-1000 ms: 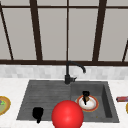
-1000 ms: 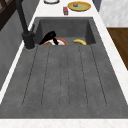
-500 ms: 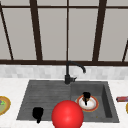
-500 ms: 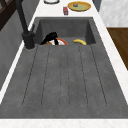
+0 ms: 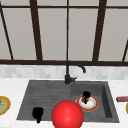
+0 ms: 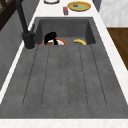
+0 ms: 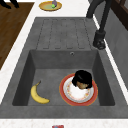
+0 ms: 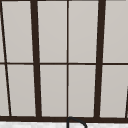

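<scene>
- Front view: my right hand [image 5: 86, 96] sits over the plate [image 5: 93, 105] in the sink basin [image 5: 106, 100]; whether those fingers are curled or straight, I cannot tell.
- My left hand [image 5: 37, 113] hangs in front of the counter, fingers pointing down and relaxed, holding nothing.
- No writing is readable anywhere; the small red packet [image 5: 122, 99] on the right counter is cut off by the picture's edge.
- A glossy red ball [image 5: 67, 115] hides the sink's front rim.
- The right side view shows the round, white, red-rimmed plate, with my hand [image 7: 83, 79] covering its far part; a curved yellow banana [image 7: 38, 94] lies apart on the matte grey basin floor.
- A black faucet [image 5: 71, 71] arches over the basin.
</scene>
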Available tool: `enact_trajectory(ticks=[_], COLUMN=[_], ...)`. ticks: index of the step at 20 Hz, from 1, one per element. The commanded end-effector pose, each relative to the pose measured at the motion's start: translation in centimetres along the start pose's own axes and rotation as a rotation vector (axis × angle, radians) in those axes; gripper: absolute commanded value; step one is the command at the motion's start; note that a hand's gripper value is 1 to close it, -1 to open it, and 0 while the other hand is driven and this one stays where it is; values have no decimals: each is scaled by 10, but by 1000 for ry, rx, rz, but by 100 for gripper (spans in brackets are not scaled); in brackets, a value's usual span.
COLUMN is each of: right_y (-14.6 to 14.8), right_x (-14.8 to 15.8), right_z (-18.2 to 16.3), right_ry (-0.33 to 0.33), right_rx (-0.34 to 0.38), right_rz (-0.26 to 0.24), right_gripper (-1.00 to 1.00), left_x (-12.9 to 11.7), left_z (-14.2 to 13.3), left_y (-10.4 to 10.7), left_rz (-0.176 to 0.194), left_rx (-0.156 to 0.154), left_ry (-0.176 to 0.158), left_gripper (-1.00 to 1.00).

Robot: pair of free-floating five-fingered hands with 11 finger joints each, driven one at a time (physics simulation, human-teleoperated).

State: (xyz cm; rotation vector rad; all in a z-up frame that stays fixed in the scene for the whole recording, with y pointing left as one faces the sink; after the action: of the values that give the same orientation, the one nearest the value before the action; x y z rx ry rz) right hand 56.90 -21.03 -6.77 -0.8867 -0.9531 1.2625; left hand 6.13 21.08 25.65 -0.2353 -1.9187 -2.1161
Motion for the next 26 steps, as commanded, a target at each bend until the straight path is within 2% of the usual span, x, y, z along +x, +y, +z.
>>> enact_trajectory(ticks=[1, 7, 14, 26], right_y=[-14, -56, -102, -177], right_x=[0, -12, -22, -74], right_z=[2, 25, 46, 140], right_ry=[35, 49, 66, 35], right_rx=[-37, -13, -50, -53], right_rz=[-31, -24, -14, -19], right_gripper=[100, 100, 100, 100], left_x=[0, 0, 0, 0], left_z=[0, 0, 0, 0], left_y=[0, 0, 0, 0], left_rz=[0, 0, 0, 0], left_rx=[0, 0, 0, 0], left_ry=[0, 0, 0, 0], left_gripper=[0, 0, 0, 0])
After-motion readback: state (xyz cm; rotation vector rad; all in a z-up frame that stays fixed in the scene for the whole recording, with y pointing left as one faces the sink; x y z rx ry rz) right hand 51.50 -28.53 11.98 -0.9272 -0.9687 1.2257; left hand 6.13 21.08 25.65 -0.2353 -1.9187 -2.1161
